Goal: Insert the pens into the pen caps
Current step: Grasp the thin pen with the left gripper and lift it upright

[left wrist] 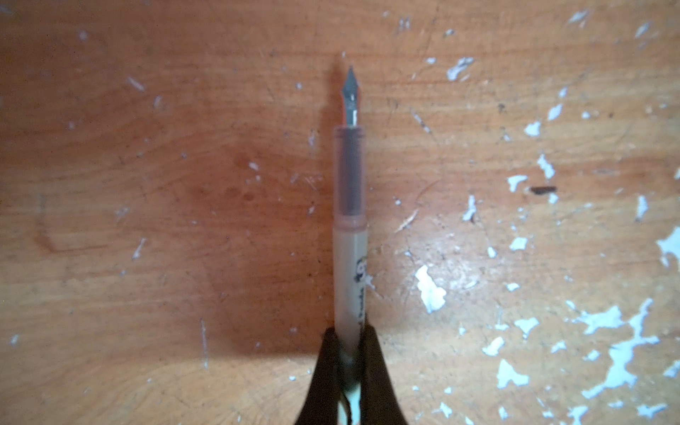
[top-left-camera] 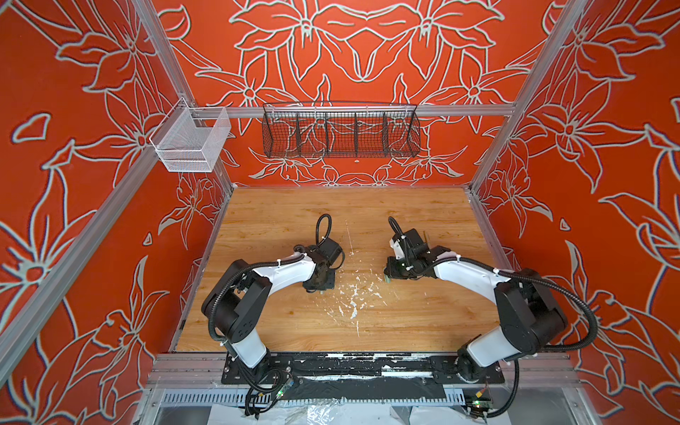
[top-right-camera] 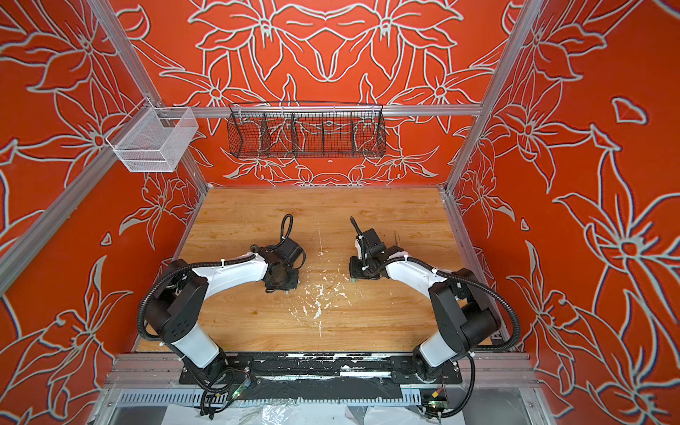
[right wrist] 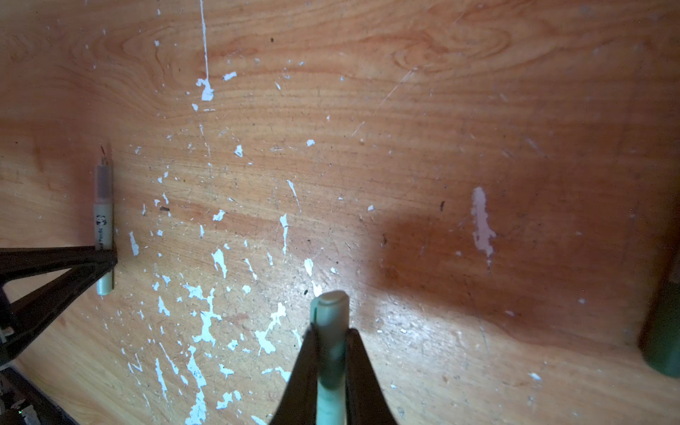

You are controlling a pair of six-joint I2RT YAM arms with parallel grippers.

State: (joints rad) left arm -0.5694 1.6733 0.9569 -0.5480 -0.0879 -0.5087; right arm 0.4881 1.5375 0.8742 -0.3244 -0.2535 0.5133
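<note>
Left gripper [left wrist: 350, 331]: jaws pulled in tight on a pale plastic stick pen [left wrist: 349, 239] with a translucent grey grip section and a dark, pointed metal nib. The fingers pinch the barrel towards its back end, and the nib points away from the wrist. In the right wrist view I see a short stub of the blunt end sticking out behind the fingers. The pen sits level and low over the scuffed wooden tabletop [top-left-camera: 294, 209]. I cannot tell whether it touches.

Right gripper [right wrist: 333, 331]: clamped fully around a short, stubby pale green plastic cap [right wrist: 331, 305], one end poking out past the fingertips. In a top view the cap shows as a pale speck at the gripper's tip.

Pen and cap are well apart, not joined, on either side of a patch of white paint flecks [right wrist: 206, 320].

A blurred dark green rounded body [right wrist: 662, 331] sits at the edge of the right wrist view. I cannot tell whether it is a pen or a cap.
</note>
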